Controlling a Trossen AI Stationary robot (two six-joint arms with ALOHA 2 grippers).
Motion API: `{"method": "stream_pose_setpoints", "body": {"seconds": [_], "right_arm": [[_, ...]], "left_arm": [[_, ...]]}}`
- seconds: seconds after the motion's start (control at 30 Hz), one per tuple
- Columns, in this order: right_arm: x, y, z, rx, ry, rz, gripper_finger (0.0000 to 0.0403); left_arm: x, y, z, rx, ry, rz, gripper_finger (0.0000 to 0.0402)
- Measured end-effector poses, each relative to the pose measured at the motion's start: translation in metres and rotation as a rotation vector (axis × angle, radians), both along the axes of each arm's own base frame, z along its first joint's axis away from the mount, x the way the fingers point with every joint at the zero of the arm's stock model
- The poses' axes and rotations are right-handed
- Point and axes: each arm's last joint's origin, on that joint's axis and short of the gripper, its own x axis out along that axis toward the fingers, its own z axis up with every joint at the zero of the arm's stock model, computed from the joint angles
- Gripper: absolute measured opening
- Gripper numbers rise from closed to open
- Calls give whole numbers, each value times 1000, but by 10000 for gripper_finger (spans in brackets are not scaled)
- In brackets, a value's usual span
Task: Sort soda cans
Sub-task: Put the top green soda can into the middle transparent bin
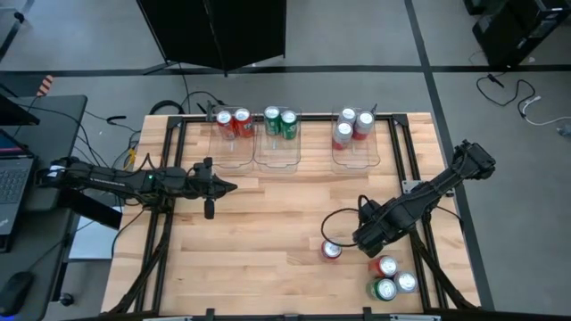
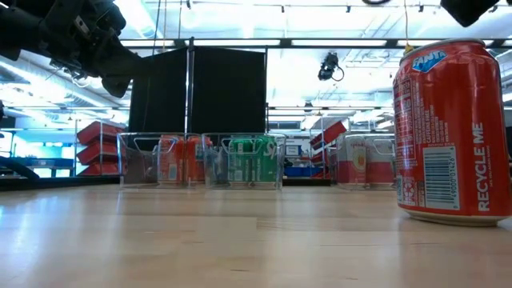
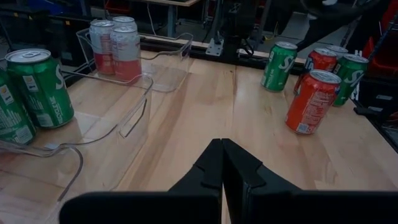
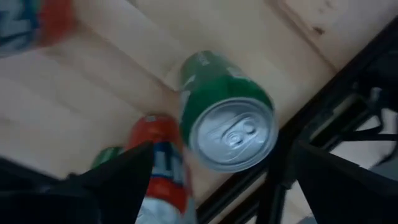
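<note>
From above, my right end effector point(image 1: 368, 239) hovers near the loose cans on the desk point(image 1: 268, 232). Its wrist view shows fingers spread wide astride a green soda can point(image 4: 227, 112), seemingly ungripped; next I'd close squarely. Left end effector point(image 3: 221, 163) waits pinched shut.

I see three bins point(image 1: 290, 147) along the table's point(image 1: 268, 259) top edge holding cans; four more cans point(image 1: 385, 276) stand lower right.
</note>
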Motion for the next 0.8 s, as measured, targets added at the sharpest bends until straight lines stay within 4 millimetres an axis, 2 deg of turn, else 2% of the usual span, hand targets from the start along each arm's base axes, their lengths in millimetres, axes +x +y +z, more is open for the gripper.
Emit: {"method": "stream_pose_setpoints", "body": {"seconds": [0.43,0.7,0.8], "right_arm": [[12,7,-23,-35,85,97,353],[7,4,-40,-36,112,100,318],[7,3,-41,-29,110,97,294]], "left_arm": [[-1,0,-2,2,22,0,5],[-1,0,-2,2,25,0,5],[-1,0,-2,2,23,0,5]]}}
